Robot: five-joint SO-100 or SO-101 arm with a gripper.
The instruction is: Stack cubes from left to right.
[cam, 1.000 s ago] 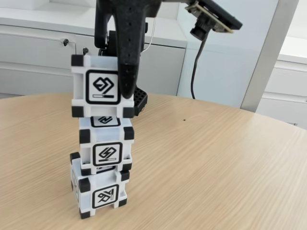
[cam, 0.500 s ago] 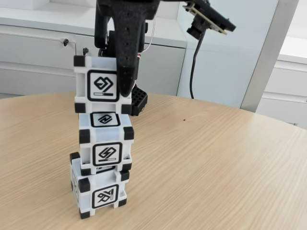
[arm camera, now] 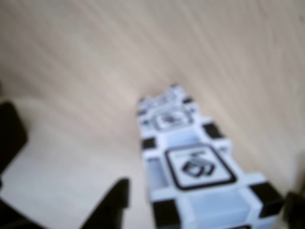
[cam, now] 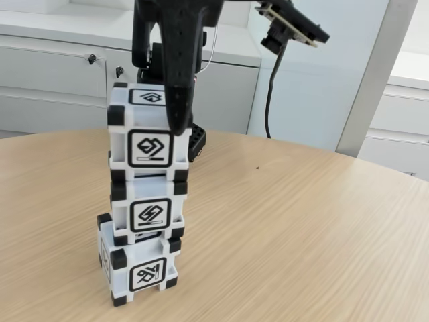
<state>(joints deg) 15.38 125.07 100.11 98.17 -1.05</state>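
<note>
Light wood-grain counter (cam: 301, 228) with curved far edge. Resting directly on it, near left in fixed view: bottom cube (cam: 139, 265) of a three-cube stack.

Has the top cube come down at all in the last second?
Yes. The top cube has dropped in the fixed view, closing the gap to the unmoved middle cube; it now appears seated on it, the gripper beside it.

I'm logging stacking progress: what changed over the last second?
The end effector lowered the top cube onto the middle cube; the gap between them has closed and the top cube's upper face now shows. It is no longer gripped. The middle cube, the bottom cube and the table stayed put.
</note>
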